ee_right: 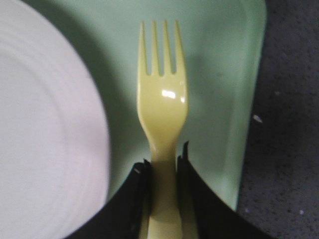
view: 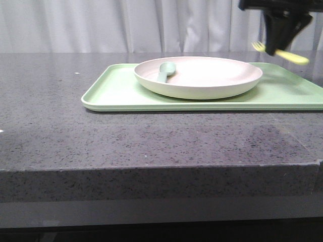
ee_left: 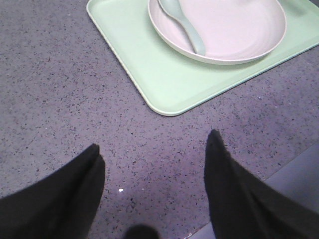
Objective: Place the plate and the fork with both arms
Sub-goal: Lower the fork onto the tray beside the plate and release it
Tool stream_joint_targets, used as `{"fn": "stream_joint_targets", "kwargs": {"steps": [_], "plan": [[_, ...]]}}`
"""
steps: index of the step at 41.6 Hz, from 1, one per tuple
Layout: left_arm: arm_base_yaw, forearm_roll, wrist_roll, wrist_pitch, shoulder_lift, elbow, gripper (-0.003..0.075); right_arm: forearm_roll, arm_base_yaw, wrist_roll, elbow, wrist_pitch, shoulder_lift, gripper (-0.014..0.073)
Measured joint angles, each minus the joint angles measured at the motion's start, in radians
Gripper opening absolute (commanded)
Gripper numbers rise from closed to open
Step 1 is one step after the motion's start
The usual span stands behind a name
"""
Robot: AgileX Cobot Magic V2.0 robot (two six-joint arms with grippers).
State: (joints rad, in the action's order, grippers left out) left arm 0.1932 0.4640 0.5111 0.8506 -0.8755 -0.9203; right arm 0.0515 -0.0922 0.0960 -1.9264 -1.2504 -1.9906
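Observation:
The off-white plate [view: 202,75] sits on the light-green tray [view: 121,93], with a pale blue-green spoon [view: 164,71] in its left part. The plate [ee_left: 234,30] and spoon [ee_left: 187,25] also show in the left wrist view. My right gripper [view: 276,49] is at the upper right, shut on the pale-yellow fork [view: 290,55], held in the air over the tray's right part. In the right wrist view the fork [ee_right: 163,109] sticks out between the closed fingers [ee_right: 192,189], above the tray [ee_right: 219,74], beside the plate's rim [ee_right: 50,129]. My left gripper [ee_left: 154,144] is open and empty over the counter, short of the tray's corner.
The grey speckled counter [view: 151,141] has a front edge close to the camera. The tray's near corner [ee_left: 167,107] lies ahead of the left fingers. The counter's edge [ee_left: 299,169] shows beside the left gripper. White curtains hang behind the table.

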Motion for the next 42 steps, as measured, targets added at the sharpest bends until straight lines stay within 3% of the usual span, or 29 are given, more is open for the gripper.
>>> {"fn": "stream_joint_targets", "kwargs": {"steps": [20, 25, 32, 42], "plan": [[0.000, 0.000, 0.000, 0.000, 0.000, 0.000, 0.0432, 0.038, 0.027, -0.012, 0.062, 0.006, -0.043, 0.0143], [0.000, 0.000, 0.000, 0.000, 0.000, 0.000, 0.0432, 0.070, 0.027, -0.012, 0.062, 0.012, -0.056, 0.0231], [0.000, 0.000, 0.000, 0.000, 0.000, 0.000, 0.0432, 0.083, 0.027, -0.012, 0.062, 0.012, -0.058, 0.0425], [0.000, 0.000, 0.000, 0.000, 0.000, 0.000, 0.0432, 0.084, 0.027, -0.026, 0.062, 0.012, -0.049, 0.0447]]}}
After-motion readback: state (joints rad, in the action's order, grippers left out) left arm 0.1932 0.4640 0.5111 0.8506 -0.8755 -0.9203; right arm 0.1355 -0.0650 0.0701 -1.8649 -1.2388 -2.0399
